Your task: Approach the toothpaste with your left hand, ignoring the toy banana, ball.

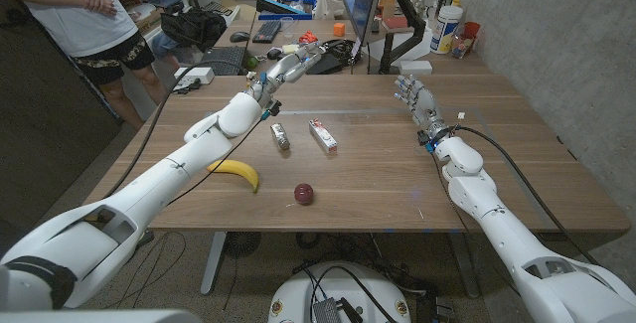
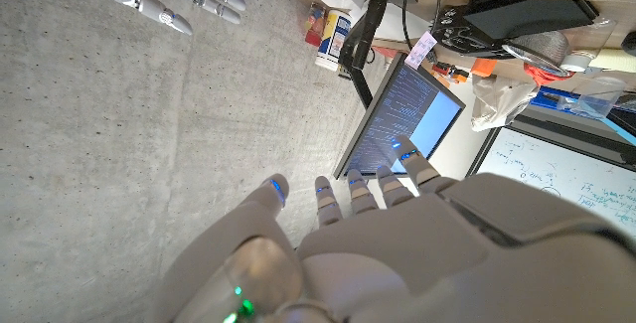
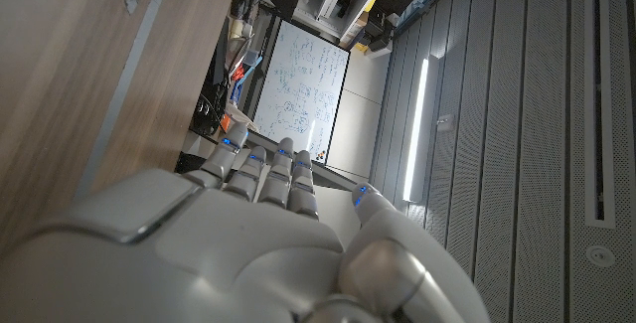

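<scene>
Left hand (image 1: 290,63) raised (fingers extended)

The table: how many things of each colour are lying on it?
Yellow: 1, the toy banana
Dark red: 1, the ball
White with red: 1, the toothpaste
Silver: 1, a small tube
Total: 4 things on the wooden table

White toothpaste box (image 1: 322,136) with red print lies flat, angled, mid-table on the wood
</scene>
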Motion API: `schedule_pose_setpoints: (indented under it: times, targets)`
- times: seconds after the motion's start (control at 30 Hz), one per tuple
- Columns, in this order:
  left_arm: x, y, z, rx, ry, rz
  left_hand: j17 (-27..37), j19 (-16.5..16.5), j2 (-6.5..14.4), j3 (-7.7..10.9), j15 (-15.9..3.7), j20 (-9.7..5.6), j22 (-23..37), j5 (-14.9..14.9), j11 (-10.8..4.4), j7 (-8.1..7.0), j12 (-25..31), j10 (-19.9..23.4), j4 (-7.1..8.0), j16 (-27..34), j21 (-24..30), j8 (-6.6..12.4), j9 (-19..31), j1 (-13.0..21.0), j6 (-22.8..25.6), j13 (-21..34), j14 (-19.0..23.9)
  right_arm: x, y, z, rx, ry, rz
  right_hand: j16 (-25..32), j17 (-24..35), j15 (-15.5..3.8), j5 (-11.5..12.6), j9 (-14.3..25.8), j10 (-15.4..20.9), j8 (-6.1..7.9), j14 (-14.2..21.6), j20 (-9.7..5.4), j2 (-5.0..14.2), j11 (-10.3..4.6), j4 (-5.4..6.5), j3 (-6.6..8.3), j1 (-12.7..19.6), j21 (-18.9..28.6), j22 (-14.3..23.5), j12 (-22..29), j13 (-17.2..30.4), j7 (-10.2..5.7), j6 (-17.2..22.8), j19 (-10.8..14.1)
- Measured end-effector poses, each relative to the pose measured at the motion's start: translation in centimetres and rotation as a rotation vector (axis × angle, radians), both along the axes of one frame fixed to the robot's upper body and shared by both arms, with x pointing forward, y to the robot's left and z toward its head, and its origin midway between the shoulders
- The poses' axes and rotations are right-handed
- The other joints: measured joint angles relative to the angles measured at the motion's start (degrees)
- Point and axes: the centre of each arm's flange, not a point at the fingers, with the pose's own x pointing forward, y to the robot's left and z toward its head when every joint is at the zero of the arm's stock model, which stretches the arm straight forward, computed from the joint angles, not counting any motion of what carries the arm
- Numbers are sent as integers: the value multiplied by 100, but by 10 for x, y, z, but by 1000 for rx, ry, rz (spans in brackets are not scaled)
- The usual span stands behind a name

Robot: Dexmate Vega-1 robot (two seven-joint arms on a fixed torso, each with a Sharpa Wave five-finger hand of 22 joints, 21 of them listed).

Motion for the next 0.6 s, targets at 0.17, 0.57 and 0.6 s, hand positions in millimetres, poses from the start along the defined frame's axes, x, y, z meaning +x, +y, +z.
schedule_pose_setpoints:
  times: [0.17, 0.57, 0.6]
  targets:
    - [0, 0, -1, 20, -8, 15, 0, 20, 45, 0, 0, 20, 0, 0, 0, 5, 0, 0, 0, 0, 0, 0, 0, 46, 4, 0, 0, 0, 1, 0, -1, 0, 0, 0, 0, 11, 0, 0, 0, 0, 11, 24, 0, 0, 0, 0, 0, 0, 0, 0, 0, 0, 0, 24]
    - [-1, -3, -3, 70, -32, 48, 0, 20, 46, 0, 0, 19, 0, 0, 0, 12, 0, -1, 0, 0, -82, 0, 0, 105, 50, 0, 0, 1, 2, 0, -2, 0, -1, 0, 1, 31, 0, 0, 0, 0, 31, 23, 0, 0, 0, 0, 0, -34, 0, 0, 0, 0, 0, 23]
    - [-2, -4, -2, 75, -36, 50, 0, 20, 46, 0, 0, 19, 0, 0, 1, 13, 0, -1, 0, 0, -82, 0, 0, 105, 50, 0, 0, 1, 2, 0, -2, -1, -1, 0, 1, 31, 0, 0, 0, 0, 31, 23, 0, 0, 0, 0, 0, -44, 0, 0, 0, 0, 0, 23]
